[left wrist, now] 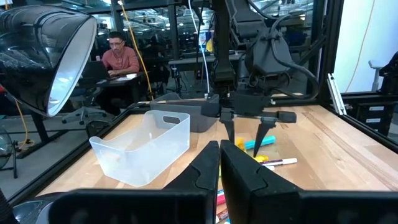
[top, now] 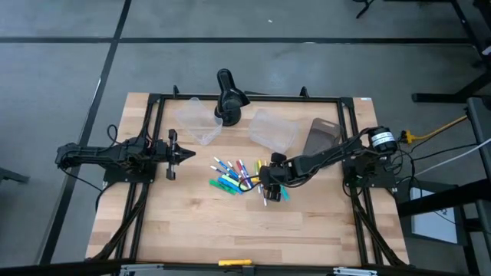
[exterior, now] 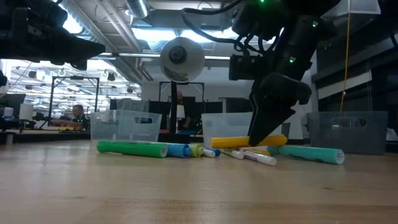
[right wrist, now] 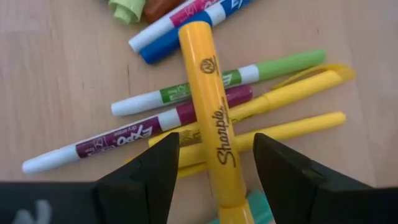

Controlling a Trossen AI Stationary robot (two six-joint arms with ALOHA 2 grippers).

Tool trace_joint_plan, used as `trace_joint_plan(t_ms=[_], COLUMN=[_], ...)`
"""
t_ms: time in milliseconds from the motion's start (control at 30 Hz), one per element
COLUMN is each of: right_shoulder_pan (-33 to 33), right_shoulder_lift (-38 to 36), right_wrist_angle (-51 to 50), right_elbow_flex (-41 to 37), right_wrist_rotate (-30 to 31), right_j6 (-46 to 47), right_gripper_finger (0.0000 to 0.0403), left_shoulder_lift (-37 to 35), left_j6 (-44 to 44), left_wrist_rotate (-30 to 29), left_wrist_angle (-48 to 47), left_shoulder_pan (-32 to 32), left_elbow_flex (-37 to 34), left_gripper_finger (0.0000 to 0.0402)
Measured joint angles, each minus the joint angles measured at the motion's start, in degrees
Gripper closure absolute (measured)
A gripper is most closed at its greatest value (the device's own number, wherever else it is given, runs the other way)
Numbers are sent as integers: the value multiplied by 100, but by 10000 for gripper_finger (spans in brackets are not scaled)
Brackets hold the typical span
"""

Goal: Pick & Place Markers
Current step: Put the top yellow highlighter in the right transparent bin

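With my right claw (right wrist: 211, 168) spread wide astride the yellow marker (right wrist: 211, 118) atop the markers (top: 238, 178) heaped mid-tabletop (top: 199, 222), and the left claw (top: 173, 154) parked shut, I fear pinching its neighbours underneath too.

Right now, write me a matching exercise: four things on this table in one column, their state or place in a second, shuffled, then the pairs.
Things:
1. right gripper
2. left gripper
3. yellow Sharpie
4. clear tub

States:
A. fingers shut, hovering away from the pile
B. lying across other markers
C. open, fingers either side of a marker
D. standing empty on the wood

Pairs: 1-C, 2-A, 3-B, 4-D
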Motion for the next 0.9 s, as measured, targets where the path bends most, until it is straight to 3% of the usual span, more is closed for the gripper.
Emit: trace_joint_plan(t_ms=[133, 567, 900], right_shoulder_pan=[0, 0, 2], right_shoulder_lift=[6, 58, 65], right_wrist_angle=[-7, -19, 65], right_elbow_flex=[0, -33, -33], right_wrist_rotate=[-7, -267, -249], right_j6=[-17, 1, -13], right_gripper_finger=[214, 329, 326], left_shoulder_lift=[0, 0, 0], left_j6=[1, 0, 0], left_wrist_rotate=[0, 2, 2], left_wrist_angle=[0, 0, 0], left_shoulder_pan=[0, 0, 0], left_elbow_flex=[-1, -1, 0], left_gripper_finger=[393, 392, 391])
